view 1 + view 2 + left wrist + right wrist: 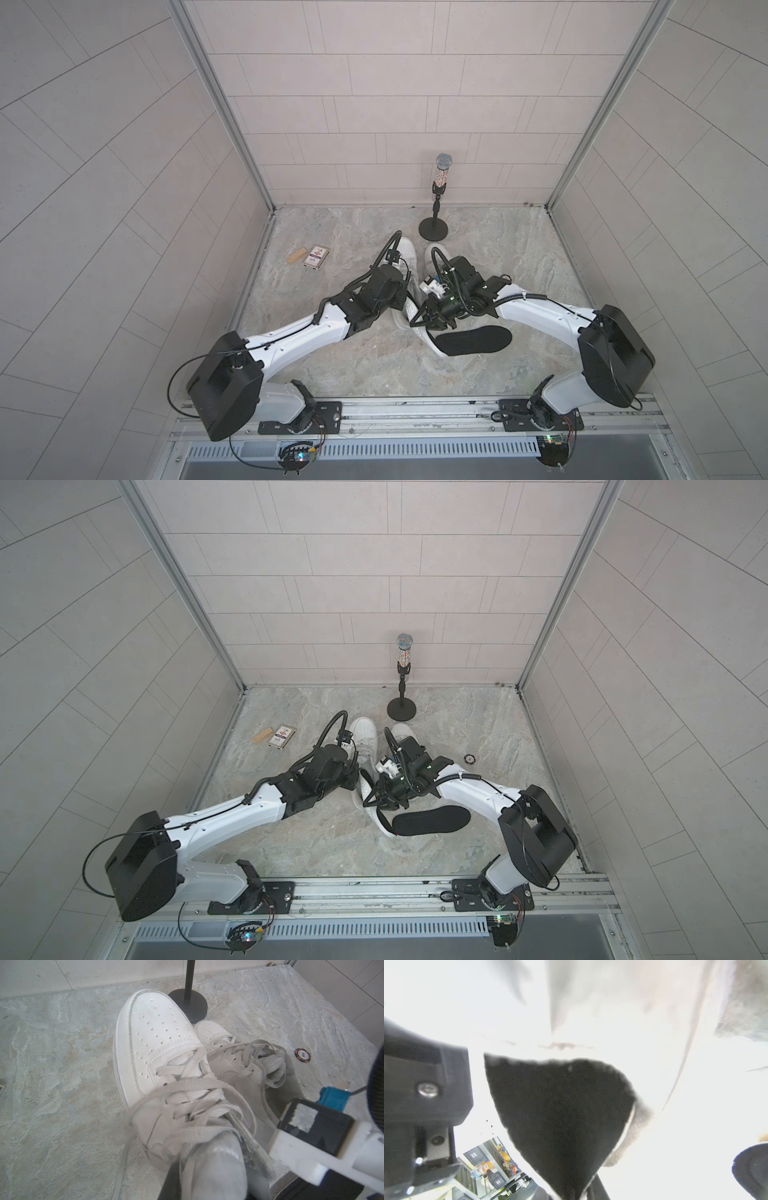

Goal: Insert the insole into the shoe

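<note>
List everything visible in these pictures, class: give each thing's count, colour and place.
White lace-up low-top sneakers: two, white, mid-table, side by side.
Black foam insoles: two, black, near the sneakers' heels.
Glittery microphone on black round-based stand: one, silver and black, back of table.
Playing-card box: one, white with red, left side.
Small wooden block: one, tan, beside the box.
Poker chip: one, black and orange, right of the sneakers.
Marble-patterned table: one, grey.
Robot arms: two, white and black; left end effector at a sneaker, right end effector at an insole.
</note>
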Motion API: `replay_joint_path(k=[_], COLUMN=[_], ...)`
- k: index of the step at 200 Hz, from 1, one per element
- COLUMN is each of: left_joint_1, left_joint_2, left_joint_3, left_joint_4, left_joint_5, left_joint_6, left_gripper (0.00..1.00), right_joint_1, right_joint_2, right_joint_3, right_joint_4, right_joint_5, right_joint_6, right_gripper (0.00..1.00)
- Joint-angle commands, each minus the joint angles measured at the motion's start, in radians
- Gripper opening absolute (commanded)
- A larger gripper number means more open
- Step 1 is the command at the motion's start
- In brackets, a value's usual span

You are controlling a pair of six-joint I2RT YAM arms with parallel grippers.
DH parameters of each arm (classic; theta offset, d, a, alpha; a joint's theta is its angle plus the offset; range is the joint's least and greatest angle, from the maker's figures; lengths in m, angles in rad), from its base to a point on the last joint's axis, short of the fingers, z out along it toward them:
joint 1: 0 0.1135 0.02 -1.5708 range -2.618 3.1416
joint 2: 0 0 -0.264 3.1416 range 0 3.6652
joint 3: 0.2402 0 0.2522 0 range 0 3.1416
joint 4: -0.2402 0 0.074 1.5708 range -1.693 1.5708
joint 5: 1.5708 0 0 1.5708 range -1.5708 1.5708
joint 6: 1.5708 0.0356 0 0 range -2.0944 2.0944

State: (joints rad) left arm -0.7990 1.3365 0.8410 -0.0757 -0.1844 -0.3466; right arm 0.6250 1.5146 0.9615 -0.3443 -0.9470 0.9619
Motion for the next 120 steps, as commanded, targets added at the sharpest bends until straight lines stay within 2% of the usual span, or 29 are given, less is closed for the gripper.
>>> replay_joint_path(k=[1,29,74,120], left_joint_1=[-0.013,-0.025,-0.022,-0.022], left_joint_2=[-0.051,-0.039,-0.026,0.011], left_joint_3=[0.015,0.043,0.082,0.170], left_joint_4=[0.111,0.067,-0.008,-0.139], left_joint_5=[0.014,0.023,0.048,0.099], left_joint_6=[0.022,0.038,-0.002,-0.027], left_gripper=[0.00,0.00,0.00,0.00], right_joint_1=[-0.013,-0.008,-0.004,0.013], right_joint_2=[0.027,0.063,0.101,0.184], right_joint_3=[0.072,0.195,0.290,0.405], right_joint_4=[-0.120,-0.298,-0.414,-0.566], right_joint_5=[0.101,0.205,0.309,0.546], right_joint_6=[-0.089,-0.215,-0.310,-0.418], right_gripper=[0.23,0.23,0.22,0.22])
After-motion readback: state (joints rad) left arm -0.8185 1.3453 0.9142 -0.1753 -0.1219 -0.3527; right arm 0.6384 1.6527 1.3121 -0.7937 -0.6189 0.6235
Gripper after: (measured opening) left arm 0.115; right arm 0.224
